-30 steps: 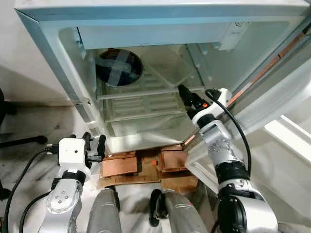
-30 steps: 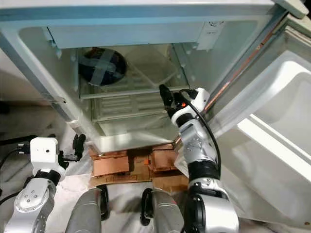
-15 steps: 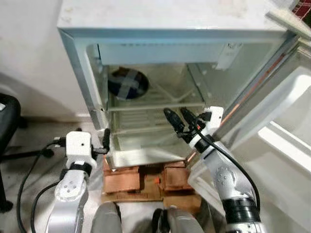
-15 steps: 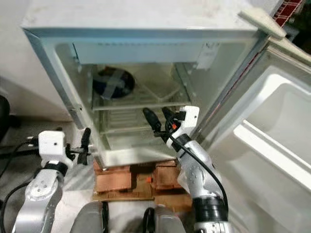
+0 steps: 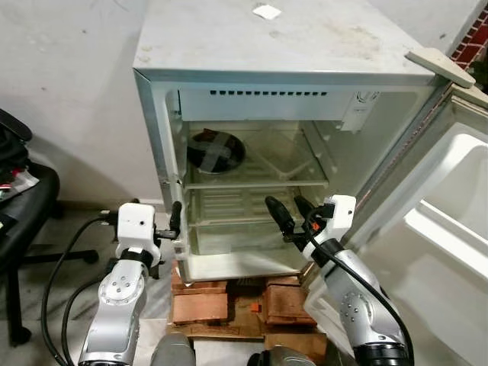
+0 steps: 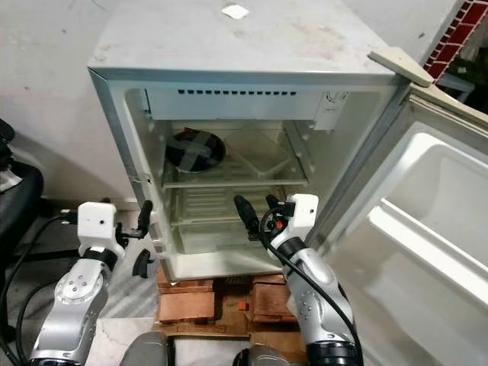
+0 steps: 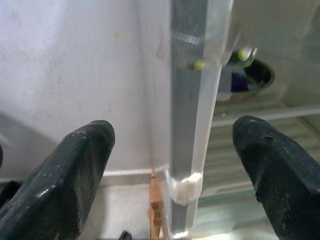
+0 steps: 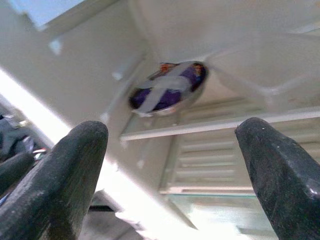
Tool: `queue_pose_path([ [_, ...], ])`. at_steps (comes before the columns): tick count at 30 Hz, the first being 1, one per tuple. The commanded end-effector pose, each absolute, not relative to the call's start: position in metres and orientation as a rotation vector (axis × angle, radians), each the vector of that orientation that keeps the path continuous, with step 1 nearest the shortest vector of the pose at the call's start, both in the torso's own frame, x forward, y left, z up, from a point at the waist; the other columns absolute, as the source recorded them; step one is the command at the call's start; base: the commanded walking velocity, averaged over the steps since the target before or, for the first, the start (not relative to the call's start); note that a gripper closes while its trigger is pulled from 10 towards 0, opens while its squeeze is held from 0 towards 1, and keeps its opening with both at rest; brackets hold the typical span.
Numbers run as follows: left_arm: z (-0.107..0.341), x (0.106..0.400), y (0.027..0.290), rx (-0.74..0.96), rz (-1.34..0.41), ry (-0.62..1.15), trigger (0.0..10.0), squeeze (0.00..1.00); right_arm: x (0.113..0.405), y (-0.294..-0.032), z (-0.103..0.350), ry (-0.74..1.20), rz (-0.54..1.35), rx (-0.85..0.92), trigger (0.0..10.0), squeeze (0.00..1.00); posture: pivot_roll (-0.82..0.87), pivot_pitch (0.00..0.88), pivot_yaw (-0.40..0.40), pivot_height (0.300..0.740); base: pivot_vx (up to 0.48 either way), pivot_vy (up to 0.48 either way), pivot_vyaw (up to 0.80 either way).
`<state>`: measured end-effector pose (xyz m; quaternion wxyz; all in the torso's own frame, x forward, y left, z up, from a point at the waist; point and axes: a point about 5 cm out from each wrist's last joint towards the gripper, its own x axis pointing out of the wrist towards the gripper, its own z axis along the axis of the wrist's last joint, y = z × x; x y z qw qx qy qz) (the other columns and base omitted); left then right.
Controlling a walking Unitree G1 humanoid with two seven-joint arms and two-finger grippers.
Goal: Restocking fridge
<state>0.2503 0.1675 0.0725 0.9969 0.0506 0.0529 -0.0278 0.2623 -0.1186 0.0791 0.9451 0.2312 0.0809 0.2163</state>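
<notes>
A small white fridge [image 5: 282, 46] stands with its door swung wide to the right. On its upper glass shelf [image 5: 259, 181], at the left, sits a dark round bowl [image 5: 216, 149] with a cross of tape over it, also seen as the bowl [image 8: 167, 90] in the right wrist view. My right gripper [image 5: 285, 204] hovers open and holds nothing in front of the lower compartment, pointing inward. My left gripper [image 6: 143, 240] is open at the fridge's left front frame [image 7: 192, 100], which runs between its fingers [image 7: 60, 180].
The open door [image 5: 450, 198] takes up the right side. The fridge rests on bricks [image 5: 202, 301] and cardboard, close to my legs. A black chair [image 5: 19, 206] and cables [image 5: 57, 259] are on the left, and a wall stands behind.
The camera has pulled back and up, so the whole fridge top shows. My right gripper has drawn back from the shelf area to the lower compartment's front. My left gripper has risen to the frame.
</notes>
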Motion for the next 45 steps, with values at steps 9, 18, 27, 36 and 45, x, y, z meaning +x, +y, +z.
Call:
queue_pose_path([
  [9, 0.064, 0.254, 0.158, 0.111, -0.092, 0.116, 10.0, 0.0, 0.264, -0.117, 0.076, 0.183, 0.424, 0.469, 10.0, 0.0, 0.05, 0.0, -0.041, 0.74, 0.0, 0.0, 0.0],
  [18, 0.072, 0.262, 0.17, 0.139, -0.069, 0.091, 10.0, 0.0, 0.269, -0.125, 0.084, 0.136, 0.355, 0.444, 10.0, 0.0, 0.04, 0.0, -0.011, 0.74, -0.109, 0.0, 0.0],
  [27, 0.075, 0.257, 0.176, 0.175, -0.075, 0.091, 10.0, 0.0, 0.262, -0.136, 0.087, 0.128, 0.35, 0.393, 10.0, 0.0, 0.02, 0.004, 0.015, 0.74, -0.28, 0.0, 0.0],
  [36, 0.065, 0.257, 0.17, 0.166, -0.099, 0.125, 10.0, 0.0, 0.259, -0.156, 0.087, 0.137, 0.297, 0.3, 10.0, 0.0, 0.01, 0.0, 0.012, 0.74, -0.288, 0.0, 0.0],
  [45, 0.063, 0.266, 0.159, 0.166, -0.154, 0.119, 10.0, 0.0, 0.242, -0.17, 0.07, 0.241, 0.289, 0.243, 10.0, 0.0, -0.03, 0.0, 0.026, 0.74, -0.254, 0.0, 0.0],
])
